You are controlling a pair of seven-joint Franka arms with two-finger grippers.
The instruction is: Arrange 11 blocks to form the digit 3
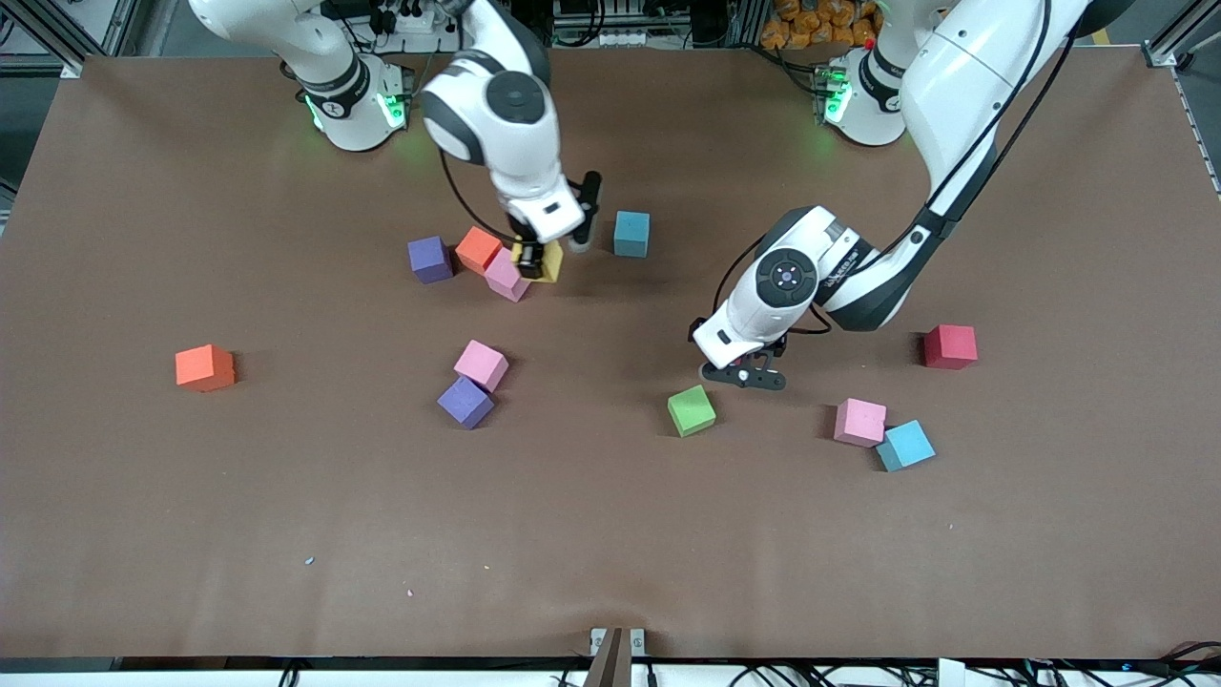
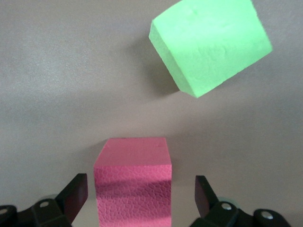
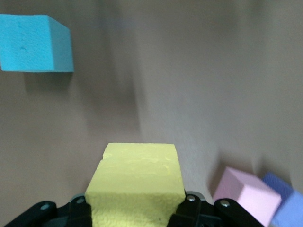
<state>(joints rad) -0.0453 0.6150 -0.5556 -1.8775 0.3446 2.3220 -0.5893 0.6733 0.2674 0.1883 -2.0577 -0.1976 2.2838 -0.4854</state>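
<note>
Tabletop point(image 1: 610, 534): brown matte covering, evenly lit, few pale specks. Aluminium frame rails point(image 1: 57, 33) at the corners. Orange fruit pile point(image 1: 820, 21) and cables along the top edge.

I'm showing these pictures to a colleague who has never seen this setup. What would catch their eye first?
Probably the right gripper, shut on a yellow block and held over the table beside a cluster of orange, pink and purple cubes. Next, the left gripper, open around a dark pink block that is hidden under the arm in the front view, with a green block lying close by. The remaining cubes lie scattered loose, and no digit has formed.
</note>
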